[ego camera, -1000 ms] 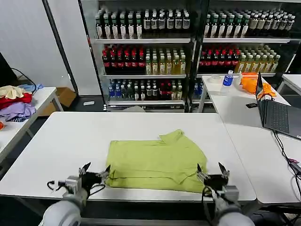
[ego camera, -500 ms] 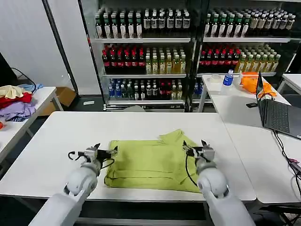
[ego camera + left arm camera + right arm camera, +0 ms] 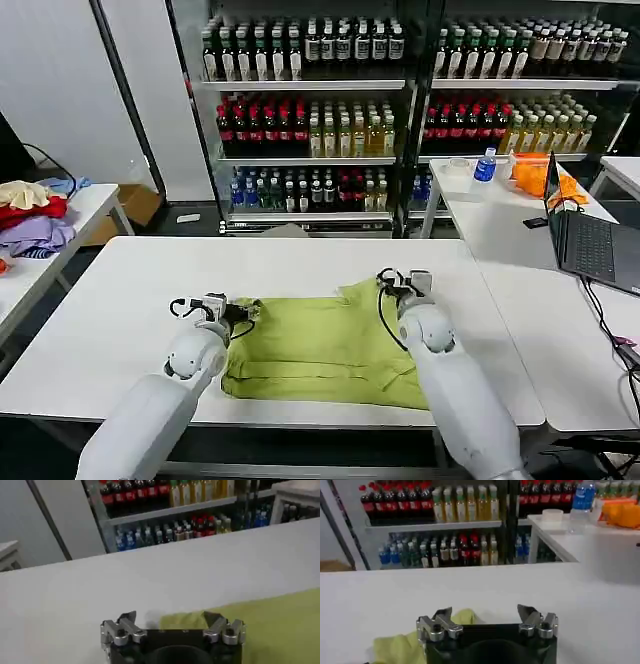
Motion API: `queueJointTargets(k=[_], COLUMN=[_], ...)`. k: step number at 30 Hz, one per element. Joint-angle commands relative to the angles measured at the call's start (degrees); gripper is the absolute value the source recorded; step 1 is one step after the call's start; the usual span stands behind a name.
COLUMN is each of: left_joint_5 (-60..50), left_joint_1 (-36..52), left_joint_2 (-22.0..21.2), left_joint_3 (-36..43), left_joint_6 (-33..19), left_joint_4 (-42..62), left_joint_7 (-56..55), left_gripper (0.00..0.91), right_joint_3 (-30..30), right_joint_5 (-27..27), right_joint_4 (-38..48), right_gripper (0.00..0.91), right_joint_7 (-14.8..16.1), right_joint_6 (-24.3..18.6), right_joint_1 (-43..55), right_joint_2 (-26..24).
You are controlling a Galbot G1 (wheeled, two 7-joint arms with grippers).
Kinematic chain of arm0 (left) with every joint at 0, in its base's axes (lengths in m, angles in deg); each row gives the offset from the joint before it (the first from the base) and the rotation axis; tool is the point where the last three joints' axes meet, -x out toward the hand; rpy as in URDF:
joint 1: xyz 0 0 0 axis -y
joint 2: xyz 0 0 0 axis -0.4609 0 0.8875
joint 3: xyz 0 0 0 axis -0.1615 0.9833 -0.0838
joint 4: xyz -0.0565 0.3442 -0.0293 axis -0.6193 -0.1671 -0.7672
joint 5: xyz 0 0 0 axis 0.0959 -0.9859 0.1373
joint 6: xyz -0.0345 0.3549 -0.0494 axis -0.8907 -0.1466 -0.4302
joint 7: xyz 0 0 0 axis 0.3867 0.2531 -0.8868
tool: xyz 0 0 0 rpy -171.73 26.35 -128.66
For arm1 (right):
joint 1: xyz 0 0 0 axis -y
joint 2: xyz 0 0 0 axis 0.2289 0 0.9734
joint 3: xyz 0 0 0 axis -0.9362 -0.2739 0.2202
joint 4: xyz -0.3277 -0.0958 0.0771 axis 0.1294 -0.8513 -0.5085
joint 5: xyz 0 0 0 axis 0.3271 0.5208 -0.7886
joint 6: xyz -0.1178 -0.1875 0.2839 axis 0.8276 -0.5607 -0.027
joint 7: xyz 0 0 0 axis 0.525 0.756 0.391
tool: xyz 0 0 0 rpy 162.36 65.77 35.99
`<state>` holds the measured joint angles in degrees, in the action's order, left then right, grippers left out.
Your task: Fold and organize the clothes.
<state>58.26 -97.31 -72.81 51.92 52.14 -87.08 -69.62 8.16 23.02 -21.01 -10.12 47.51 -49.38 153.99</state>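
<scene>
I see both grippers, left and right, jaws wide, over the far corners of the lime soft-fabric T-shirt.

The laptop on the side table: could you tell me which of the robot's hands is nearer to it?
Right. The right hand hovers over the T-shirt's far right corner, toward the laptop; the left hand is at its far left corner.

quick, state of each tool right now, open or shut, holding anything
Left tool: open, holding nothing, at the far left corner of the T-shirt.
Right tool: open, holding nothing, over the shirt's far right corner.
</scene>
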Motion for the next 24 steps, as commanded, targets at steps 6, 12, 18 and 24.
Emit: queueJointTargets(k=[6, 12, 18, 24], left_joint_5=[0.8, 1.5, 3.9, 6.3], left_joint_1=[0.6, -1.3, -2.4, -3.2], left_joint_2=[0.0, 0.3, 0.5, 1.9], left_joint_3=[1.3, 0.2, -1.1, -2.7], left_joint_6=[0.4, 0.4, 0.2, -0.6], left_joint_4=[2.4, 0.6, -1.0, -7.1], left_joint_7=[0.5, 0.9, 1.1, 0.8], left_gripper=[0.060, 0.040, 0.040, 0.030], right_joint_3=[-0.7, -0.8, -2.2, -3.4], right_joint_5=[-3.4, -4.1, -3.7, -1.1], right_joint_4=[14.1, 12.9, 9.7, 2.3], right_gripper=[0.000, 0.000, 0.000, 0.000], right_joint_7=[1.2, 1.3, 1.9, 2.9], right_joint_6=[0.4, 0.4, -0.7, -3.6], right_joint_1=[5.7, 4.8, 4.3, 2.2], right_joint_2=[4.9, 4.8, 3.5, 0.3])
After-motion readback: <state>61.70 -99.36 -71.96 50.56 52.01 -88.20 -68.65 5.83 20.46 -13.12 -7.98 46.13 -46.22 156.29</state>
